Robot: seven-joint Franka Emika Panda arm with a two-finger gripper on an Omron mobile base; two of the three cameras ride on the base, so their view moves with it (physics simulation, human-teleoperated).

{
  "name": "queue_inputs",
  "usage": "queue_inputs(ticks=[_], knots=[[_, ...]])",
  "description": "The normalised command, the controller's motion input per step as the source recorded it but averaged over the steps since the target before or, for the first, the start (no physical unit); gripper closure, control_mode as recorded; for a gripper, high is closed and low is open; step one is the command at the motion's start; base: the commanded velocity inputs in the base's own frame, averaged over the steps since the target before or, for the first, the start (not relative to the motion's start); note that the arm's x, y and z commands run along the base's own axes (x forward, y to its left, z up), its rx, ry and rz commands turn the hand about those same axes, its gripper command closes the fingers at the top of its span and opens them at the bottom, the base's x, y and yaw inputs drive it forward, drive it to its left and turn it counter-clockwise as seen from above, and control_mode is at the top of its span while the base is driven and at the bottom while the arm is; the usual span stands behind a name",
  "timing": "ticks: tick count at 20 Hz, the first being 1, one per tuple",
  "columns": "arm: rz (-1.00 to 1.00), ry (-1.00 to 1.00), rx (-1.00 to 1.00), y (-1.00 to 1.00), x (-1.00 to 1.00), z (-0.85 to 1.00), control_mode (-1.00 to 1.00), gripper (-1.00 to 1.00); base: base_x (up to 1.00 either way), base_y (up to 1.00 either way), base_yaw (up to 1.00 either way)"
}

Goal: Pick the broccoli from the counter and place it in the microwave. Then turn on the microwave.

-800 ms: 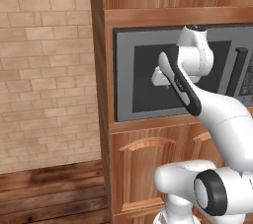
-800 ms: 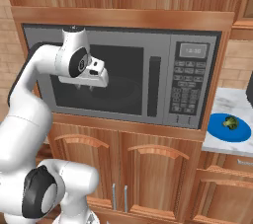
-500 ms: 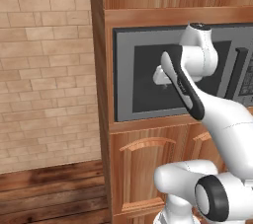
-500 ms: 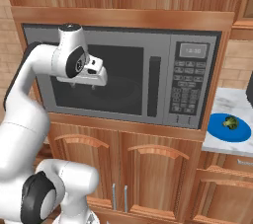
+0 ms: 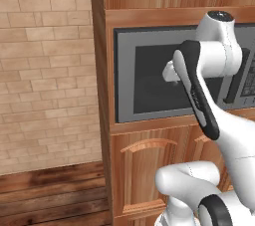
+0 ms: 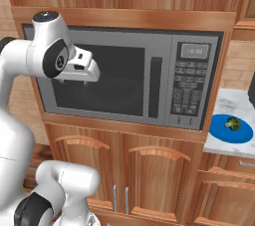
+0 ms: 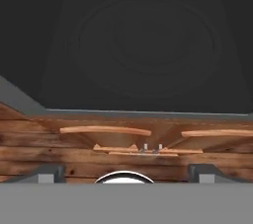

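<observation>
Step in hand, imo: pre-pick, w/ nothing grabbed yet. Gripper hangs in front of the microwave door glass, left half, jaws spread wide and empty; hand view shows both tips far apart at the bottom w/ nothing between them, dark glass and turntable rings above, wooden cabinet doors below.

Microwave door looks shut, black vertical handle right of the glass, keypad further right.

Broccoli sits on a blue plate on the counter, far right, well apart from the gripper.

Next move prob needs either a pull on the handle to open the door, or a swing/drive right to reach the plate.

Broccoli orientation: too small to tell stem direction or long axis; reads as a compact lump, dark head, no clear lean.
</observation>
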Motion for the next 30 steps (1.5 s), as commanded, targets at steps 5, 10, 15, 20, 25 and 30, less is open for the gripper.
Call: queue_inputs(ticks=[5,10,15,20,25,30], knots=[[-0.07,0.0,-0.05,0.0,-0.83,0.03,-1.0,-1.0,0.0,0.0,0.0],[-0.07,0.09,-0.01,0.0,-0.66,0.0,-1.0,-1.0,0.0,0.0,0.0],[-0.02,0.16,0.0,0.0,-0.36,0.0,-1.0,-1.0,0.0,0.0,0.0],[0.0,0.09,0.0,0.0,-0.07,0.0,-1.0,-1.0,0.0,0.0,0.0],[0.0,0.0,0.0,0.0,0.0,0.0,1.0,-1.0,-0.05,-0.4,0.0],[0.0,0.0,0.0,0.0,0.0,0.0,1.0,-1.0,0.0,-0.93,0.0]])
